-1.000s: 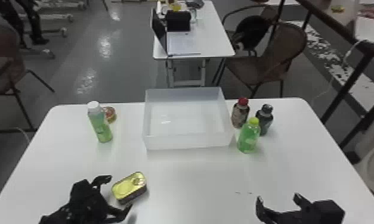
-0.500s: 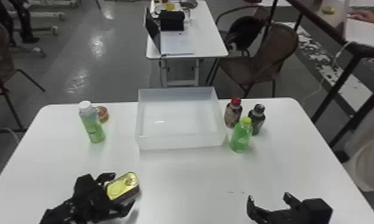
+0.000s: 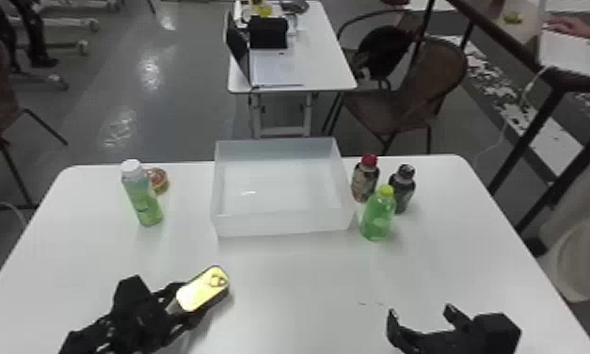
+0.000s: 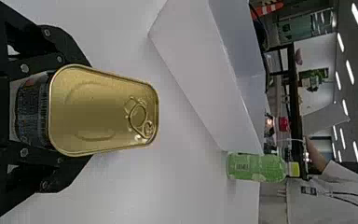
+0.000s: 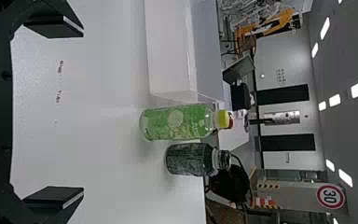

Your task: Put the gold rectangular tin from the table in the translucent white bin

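The left claw (image 3: pixel 187 302) has its 2 fingers closed in on the gold tin (image 3: pixel 203 293), which sits between them, its ring-pull end pointing away from the palm. The translucent white bin (image 3: pixel 284 225) is ahead of this claw, towards its right. The right claw (image 3: pixel 421 314) is parked wide open and empty. The tin should handle as stiff and fairly light, perhaps slick on its smooth metal; best held by the 2 opposite side walls, clear of the ring pull (image 4: pixel 138 115), which could snag or bend. The lid hides the tips of the holding fingers and their contact on the walls; the tin's underside is out of sight, and its clearance above the table (image 3: pixel 298 282) is hard to judge.
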### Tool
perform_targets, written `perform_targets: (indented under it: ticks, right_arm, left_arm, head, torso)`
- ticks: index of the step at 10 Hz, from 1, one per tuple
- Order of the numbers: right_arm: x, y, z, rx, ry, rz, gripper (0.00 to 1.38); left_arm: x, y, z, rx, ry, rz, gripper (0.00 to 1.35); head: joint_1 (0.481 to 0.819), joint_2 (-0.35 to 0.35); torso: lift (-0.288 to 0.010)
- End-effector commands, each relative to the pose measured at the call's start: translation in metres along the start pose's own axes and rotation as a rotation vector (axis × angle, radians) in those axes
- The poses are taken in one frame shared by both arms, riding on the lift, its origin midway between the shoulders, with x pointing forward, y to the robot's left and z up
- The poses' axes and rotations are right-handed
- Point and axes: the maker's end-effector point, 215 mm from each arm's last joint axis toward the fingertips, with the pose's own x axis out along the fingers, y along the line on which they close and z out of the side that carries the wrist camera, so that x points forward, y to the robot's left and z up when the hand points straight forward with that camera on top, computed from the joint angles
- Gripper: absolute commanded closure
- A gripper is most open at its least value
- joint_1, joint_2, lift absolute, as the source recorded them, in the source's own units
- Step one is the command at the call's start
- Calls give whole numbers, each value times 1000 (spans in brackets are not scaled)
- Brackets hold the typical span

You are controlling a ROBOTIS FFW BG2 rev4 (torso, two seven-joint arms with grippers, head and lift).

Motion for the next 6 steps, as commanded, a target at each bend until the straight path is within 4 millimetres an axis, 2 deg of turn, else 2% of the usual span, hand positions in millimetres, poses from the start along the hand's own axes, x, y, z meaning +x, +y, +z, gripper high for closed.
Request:
perform_targets:
  ticks: [1,2,3,6]
  right_arm:
    - [0,0,0,3,0,2,102]
    - [0,1,-1,6,1,5,104]
    - [0,0,-1,6,1,5,104]
    - [0,0,-2,9,2,5,104]
  left_arm:
    - [0,2,3,-5,-10,7,825]
    - [0,7,13,-14,-38,21,825]
    - [-1,15,32,-4,-68,45,825]
    - [0,47,102,15,-171,102,825]
  head:
    - [695,-26]
    - [695,-26]
    - [695,-25]
    - [695,-24]
  torso:
    - [-27]
    - [-27]
    - [-27]
    - [-27]
